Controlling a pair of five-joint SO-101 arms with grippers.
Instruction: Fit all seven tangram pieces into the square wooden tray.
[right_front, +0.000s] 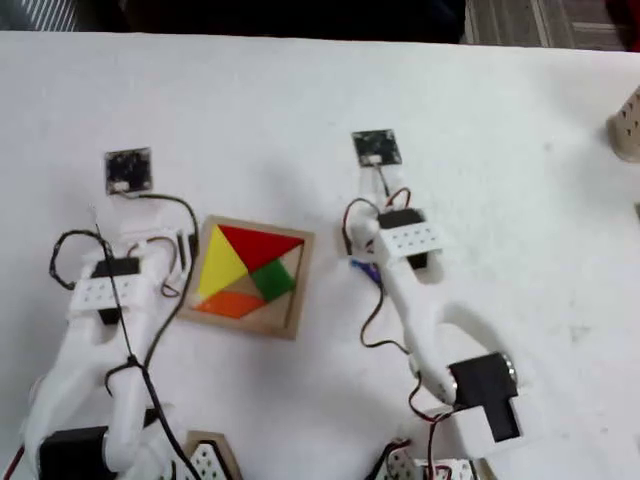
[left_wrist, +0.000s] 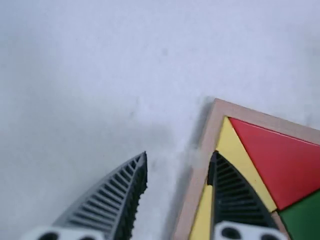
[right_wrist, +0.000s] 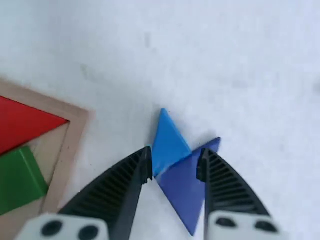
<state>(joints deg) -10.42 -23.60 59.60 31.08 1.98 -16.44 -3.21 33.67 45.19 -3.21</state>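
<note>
So, the right gripper (right_wrist: 174, 162) sat open astride the light blue triangle (right_wrist: 167, 140) and dark blue piece (right_wrist: 187, 195), which touched at lower centre of its wrist view. Closing would likely pinch both or flick 1 away. The tray (right_front: 303, 290), centre of the high view, held 4 pieces: red (right_front: 258, 245), yellow (right_front: 220, 268), green (right_front: 272, 280), orange (right_front: 230, 303). The left gripper (left_wrist: 177, 162) was open, straddling the tray's rim.

- White worktop (right_front: 500, 200) spreading right across the scene, and there are a few faint scuffs on it.
- Out at the edge, a pale tan block (right_front: 628, 125) dotted with rows of small holes, cut off by the frame.
- Small black square board (right_front: 128, 170) mounted on an arm's wrist.
- And a second black board (right_front: 377, 148) of the same kind, well apart from the first and a little farther back.
- Past the far edge, a dark strip (right_front: 250, 15), then striped flooring (right_front: 540, 20) in the corner.
</note>
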